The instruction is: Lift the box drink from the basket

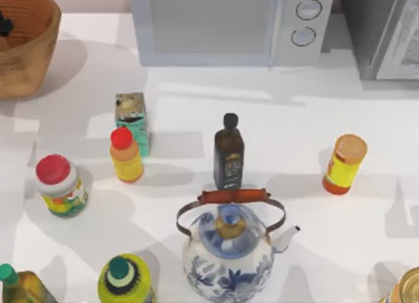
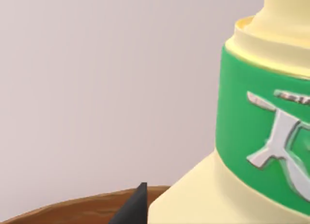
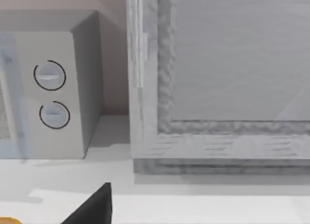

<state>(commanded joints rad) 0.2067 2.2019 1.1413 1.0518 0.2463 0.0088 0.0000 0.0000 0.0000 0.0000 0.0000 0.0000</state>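
Note:
The box drink (image 2: 252,151) is a pale yellow carton with a green band and silver lettering, seen very close in the left wrist view. A dark part of my left gripper (image 2: 133,207) shows right beside its lower edge, above the brown rim of the basket (image 2: 72,207). In the top view the woven tan basket (image 1: 26,51) stands at the far left corner of the table, with a dark shape (image 1: 4,25) inside at the picture's edge. My right gripper (image 3: 92,207) hangs low over the table, facing the microwave and a grey cabinet.
A microwave (image 1: 229,25) and a grey cabinet (image 1: 386,31) line the back. On the table stand a teal carton (image 1: 134,120), a red-capped yellow bottle (image 1: 126,156), a red-lidded jar (image 1: 60,185), a dark bottle (image 1: 229,152), an orange bottle (image 1: 344,163) and a blue-and-white teapot (image 1: 228,254).

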